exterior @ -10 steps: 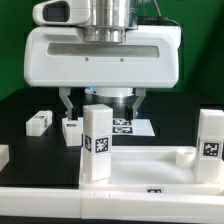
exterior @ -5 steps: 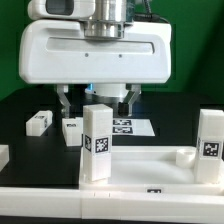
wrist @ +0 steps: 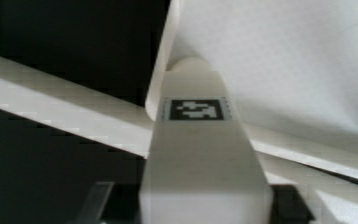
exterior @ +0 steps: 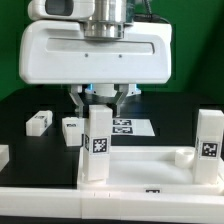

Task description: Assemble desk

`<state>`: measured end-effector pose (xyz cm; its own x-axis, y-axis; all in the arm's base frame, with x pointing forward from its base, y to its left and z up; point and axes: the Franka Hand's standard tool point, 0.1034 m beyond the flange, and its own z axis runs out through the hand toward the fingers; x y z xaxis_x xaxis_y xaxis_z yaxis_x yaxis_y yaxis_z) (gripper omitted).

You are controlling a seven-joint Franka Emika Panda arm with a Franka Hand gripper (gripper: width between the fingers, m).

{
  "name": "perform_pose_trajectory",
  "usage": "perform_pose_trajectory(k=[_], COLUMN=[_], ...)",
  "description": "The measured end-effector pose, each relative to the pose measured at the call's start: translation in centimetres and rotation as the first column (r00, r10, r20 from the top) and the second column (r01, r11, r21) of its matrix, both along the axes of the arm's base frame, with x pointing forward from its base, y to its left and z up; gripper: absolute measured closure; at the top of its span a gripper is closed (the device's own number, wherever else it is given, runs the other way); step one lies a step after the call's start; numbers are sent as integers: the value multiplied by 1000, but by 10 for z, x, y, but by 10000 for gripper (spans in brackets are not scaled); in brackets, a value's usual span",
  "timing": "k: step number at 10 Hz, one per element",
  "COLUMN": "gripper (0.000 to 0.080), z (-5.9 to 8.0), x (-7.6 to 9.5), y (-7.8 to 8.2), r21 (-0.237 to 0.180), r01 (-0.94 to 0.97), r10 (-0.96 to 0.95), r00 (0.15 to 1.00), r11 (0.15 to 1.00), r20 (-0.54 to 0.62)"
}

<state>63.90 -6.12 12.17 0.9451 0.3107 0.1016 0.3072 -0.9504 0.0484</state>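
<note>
Exterior view: the tool [exterior: 98,106] is clamped on the top of an upright leg [exterior: 97,148], one finger on each side. That leg stands on the panel [exterior: 150,166], toward the exterior view's left. A second leg [exterior: 209,146] stands upright at the panel's right end. Behind them on the black tabletop [exterior: 20,100] lie a spare leg [exterior: 39,122] and another spare [exterior: 70,130], near the marker board [exterior: 132,127]. Wrist view shows the tagged leg [wrist: 197,130] squeezed between the dark fingers [wrist: 108,200].
</note>
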Motion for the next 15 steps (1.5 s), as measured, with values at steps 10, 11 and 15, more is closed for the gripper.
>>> perform_pose_trajectory(k=[10, 11, 15], gripper=[509, 509, 509], z=[-1, -1, -2], x=[-1, -1, -1], y=[1, 1, 3], r21=[99, 105, 123], r01=[772, 820, 955], r10=[-773, -821, -957], r00=[633, 569, 279], r11=[628, 563, 268], r20=[-36, -43, -78])
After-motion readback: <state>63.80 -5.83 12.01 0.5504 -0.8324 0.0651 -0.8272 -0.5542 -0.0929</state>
